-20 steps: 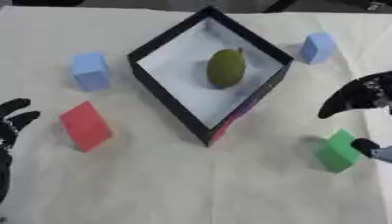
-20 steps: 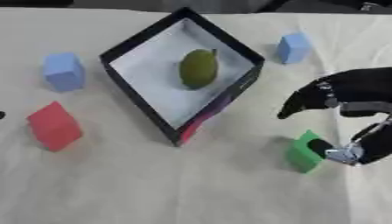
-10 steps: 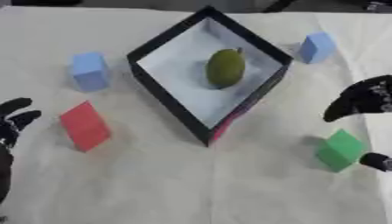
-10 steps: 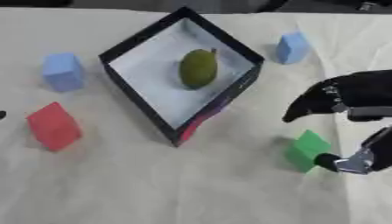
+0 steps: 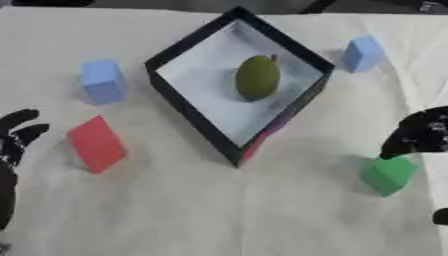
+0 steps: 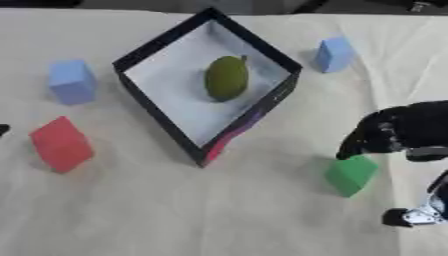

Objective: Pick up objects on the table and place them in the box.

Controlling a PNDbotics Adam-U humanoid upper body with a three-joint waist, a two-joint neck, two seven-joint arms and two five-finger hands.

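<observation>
Black right hand (image 6: 395, 135) with chunky fingers, silver piece below, black left hand (image 5: 12, 145)

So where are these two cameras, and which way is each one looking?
Left eye view: in the robot's head, looking down at the table; the left hand rests open at the left edge, and the right hand shows partly at the right edge.
Right eye view: beside it in the head, also looking down; the right hand shows more fully, fingers curled above the green block.
Both share the box holding a green fruit, a red block and two blue blocks.
</observation>
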